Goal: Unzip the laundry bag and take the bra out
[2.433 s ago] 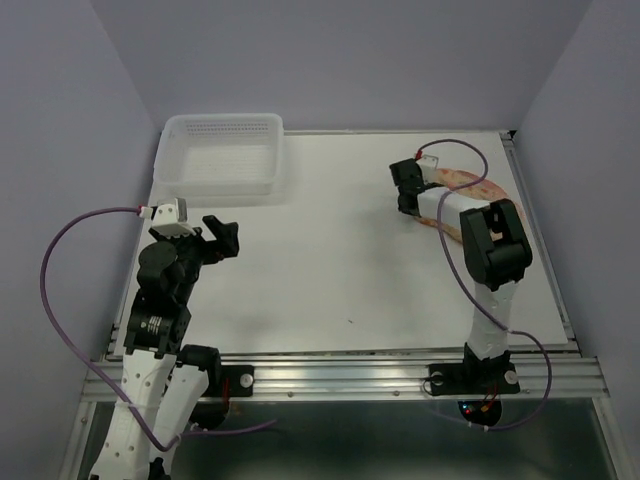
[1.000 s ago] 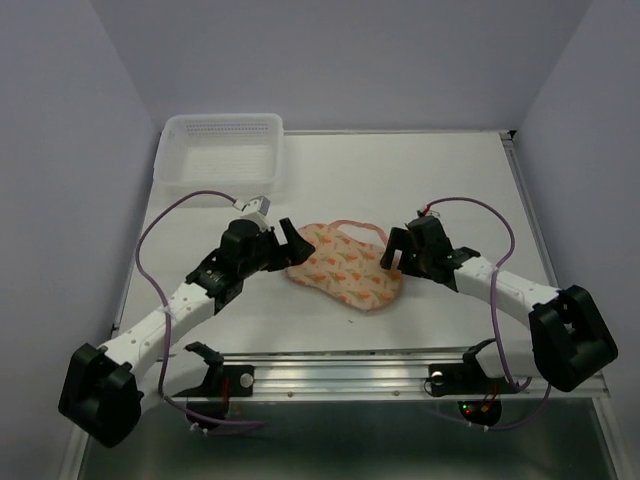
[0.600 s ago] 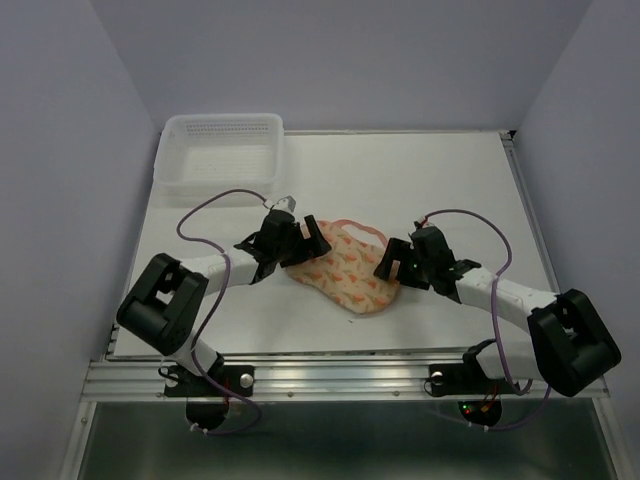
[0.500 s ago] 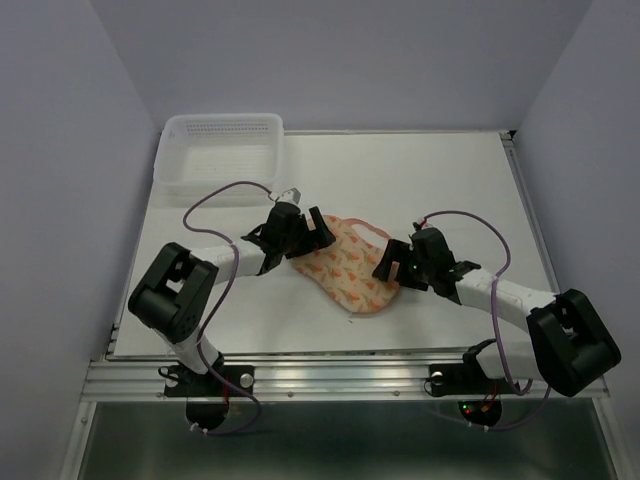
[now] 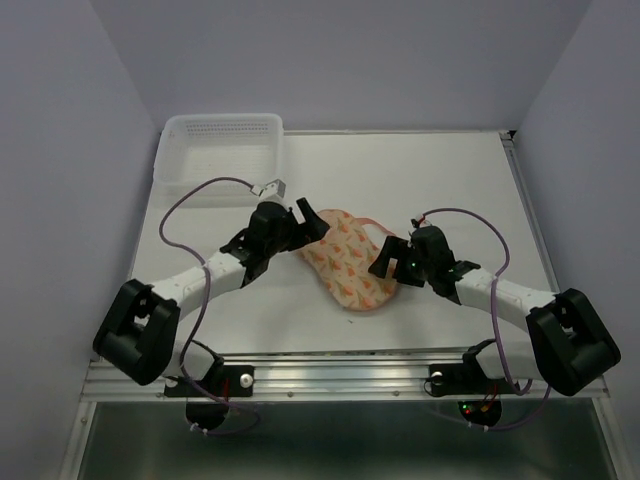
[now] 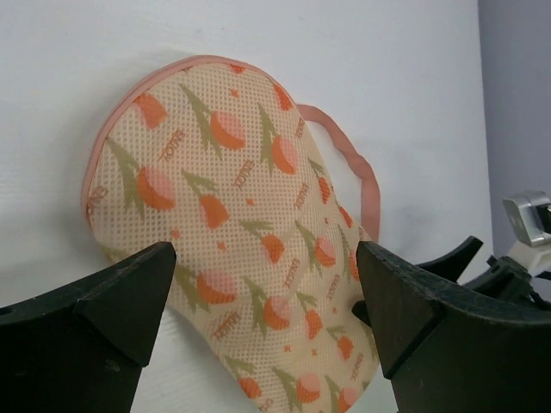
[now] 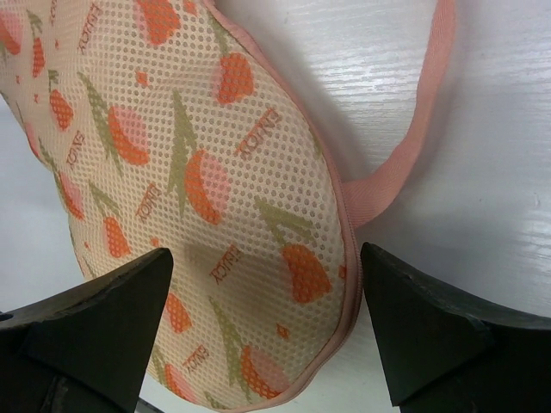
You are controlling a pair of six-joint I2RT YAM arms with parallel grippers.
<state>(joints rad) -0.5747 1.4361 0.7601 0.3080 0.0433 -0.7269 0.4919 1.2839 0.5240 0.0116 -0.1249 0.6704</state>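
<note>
The laundry bag [image 5: 350, 262] is a peach-pink mesh case with an orange and green print, lying flat and slantwise at the middle of the table. Its pink strap loop [image 5: 372, 227] lies on the far side. My left gripper [image 5: 308, 222] is open over the bag's far-left lobe [image 6: 232, 215], fingers [image 6: 129, 292] spread either side of it. My right gripper [image 5: 385, 262] is open at the bag's right edge, straddling the printed mesh [image 7: 172, 155] and pink edge trim [image 7: 349, 258] beside the strap [image 7: 413, 146]. The bag's edge looks closed. The bra is hidden.
A white perforated basket [image 5: 220, 150] stands at the back left of the table. Purple cables [image 5: 185, 200] loop from both wrists. The metal rail [image 5: 340, 372] with the arm bases runs along the near edge.
The bag went from the back right to the table's middle and has turned more slantwise. The left gripper has lowered and moved right to its far-left lobe; the right gripper edged slightly left.
</note>
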